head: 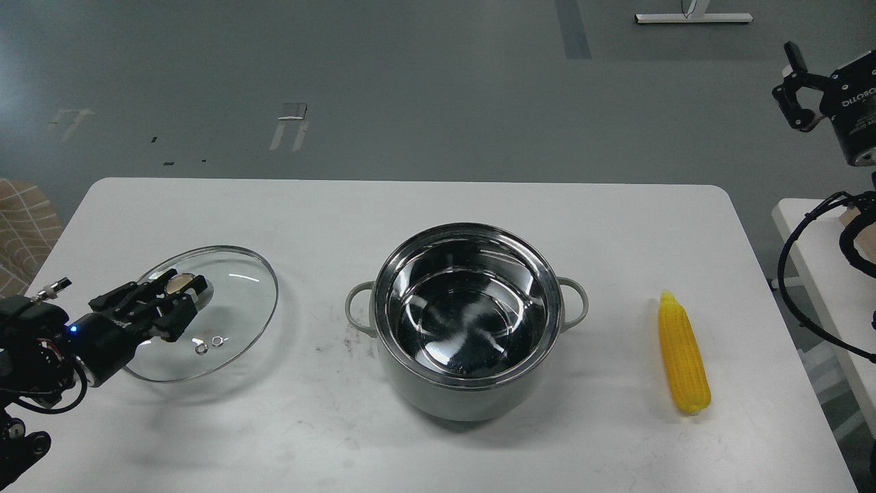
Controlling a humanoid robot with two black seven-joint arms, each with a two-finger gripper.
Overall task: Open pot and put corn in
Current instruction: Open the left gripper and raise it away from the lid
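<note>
The round grey-green pot with a shiny steel interior (pixel 468 322) stands uncovered at mid-tabletop; the bright yellow tapered corn cob (pixel 683 353) lies well apart to its right. Above the white tabletop (pixel 410 205), well to the pot's left, hangs the round glass lid with a silvery knob (pixel 226 274). My left hand (pixel 181 291) pinches that knob. My right hand (pixel 794 96) hangs off the tabletop's far right; it is wide open.

Grey floor (pixel 410 89) fills the far side, pale scuffs at ten o'clock, white furniture foot (pixel 691 18) at one o'clock, second white table (pixel 821 274) edging in at three.
</note>
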